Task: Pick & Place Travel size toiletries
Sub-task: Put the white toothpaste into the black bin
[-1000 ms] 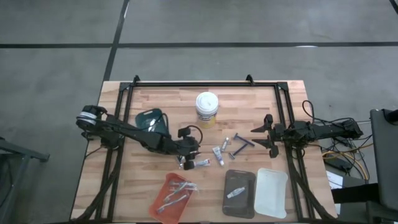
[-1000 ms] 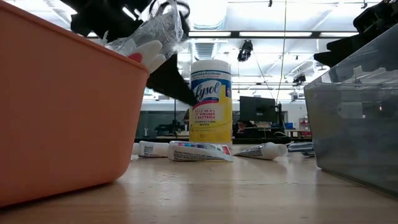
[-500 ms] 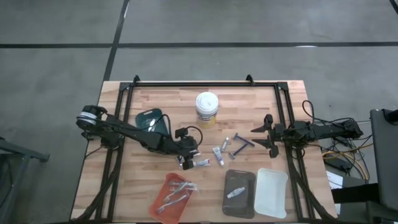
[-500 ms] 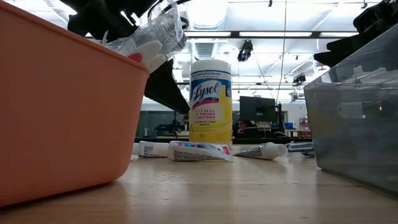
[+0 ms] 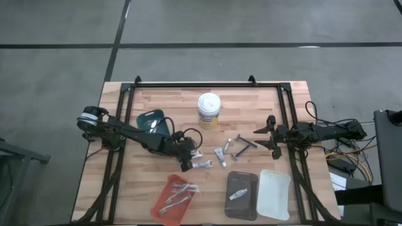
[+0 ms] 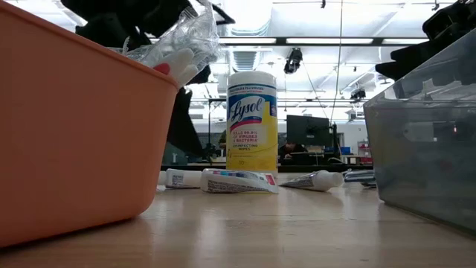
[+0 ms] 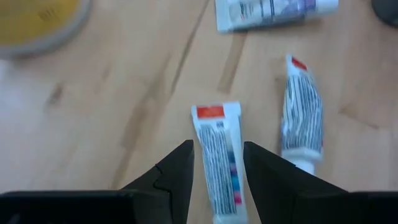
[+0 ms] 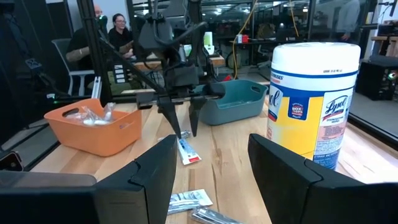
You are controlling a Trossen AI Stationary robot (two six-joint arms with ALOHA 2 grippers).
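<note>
Several small silvery-white tubes lie flat on the wooden table at its middle. My left gripper (image 5: 187,165) stands open, slanting down over the nearest tube (image 7: 217,155), one finger on either side of the tube's body without touching it. A second tube (image 7: 301,121) lies just beside it, and a third (image 7: 273,9) lies farther off. A dark razor (image 5: 245,144) lies to their right. My right gripper (image 5: 271,133) waits open and level at the table's right side, with nothing between its fingers (image 8: 155,180).
A white-lidded yellow wipes tub (image 5: 209,110) stands behind the tubes. An orange tray (image 5: 176,198) with wrapped items, a dark grey tray (image 5: 242,194) holding a tube and a white tray (image 5: 274,194) line the near edge. A teal tray (image 5: 154,122) sits under the left arm.
My left gripper has sunk a little toward the tube and drawn slightly toward the table's left, tipping further downward and rolling about its wrist. Its fingers have stayed open. The tubes have not moved.
</note>
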